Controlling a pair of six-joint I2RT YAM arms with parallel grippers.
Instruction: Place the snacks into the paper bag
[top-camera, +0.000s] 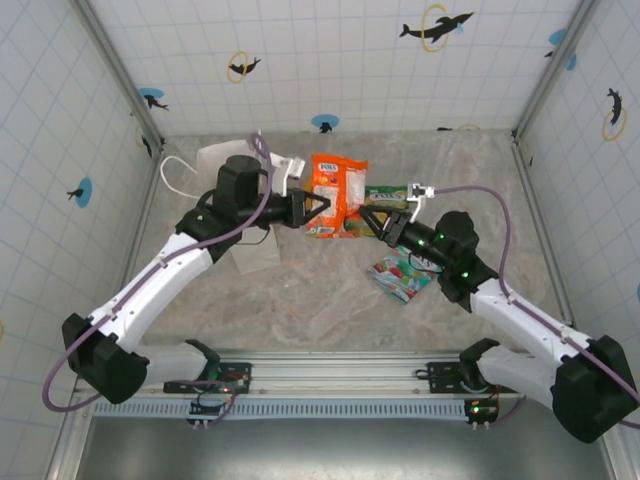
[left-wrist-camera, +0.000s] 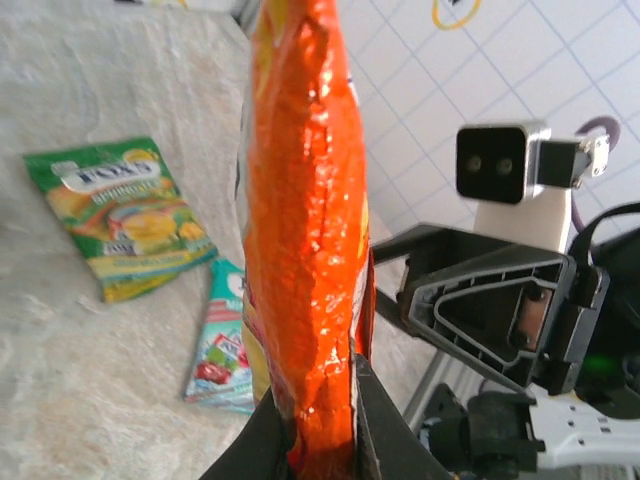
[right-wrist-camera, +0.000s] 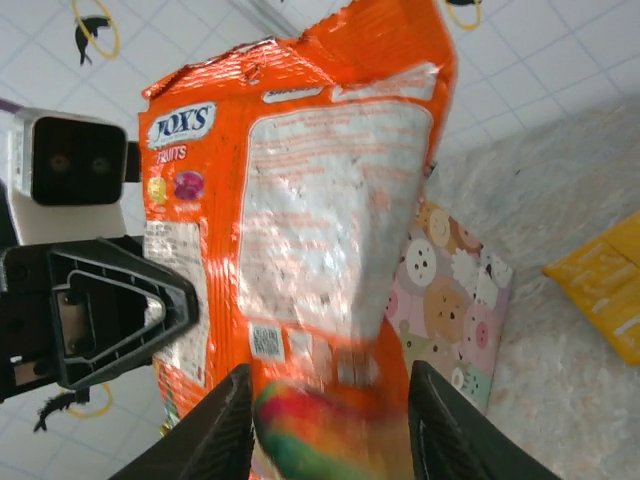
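A: Where's the packet sitting?

B: Orange packet (top-camera: 340, 188) is hanging off the surface (top-camera: 300, 300) at centre of the top view. Left hand (left-wrist-camera: 320, 425) is clamping its edge, bottom of the left wrist view. Right hand (right-wrist-camera: 330, 425) is sitting with fingers apart, one on each side of the packet's lower end. I'm judging it's not gripping.

A: What's the step?

B: It's looking like a pass from right to left, then off to the bag (top-camera: 212, 160) at upper left of the top view.

A: How to do it well?

B: I'm thinking the right hand should be backing straight out before the left one swings, so a finger isn't snagging the foil. The left is pinching only a thin edge, so the packet may be flopping. Go slow and be lowering it well into the mouth before opening.

A: What's hard to make out?

B: The left arm is covering much of the bag. I can't tell where the mouth is pointing or whether the bag is standing. The packet's bottom is blurring in the right wrist view, so I can't tell whether the pads are touching it. Green packet (left-wrist-camera: 120, 215) and teal packet (left-wrist-camera: 222, 355) are lying flat on the surface, the teal one partly behind the orange.
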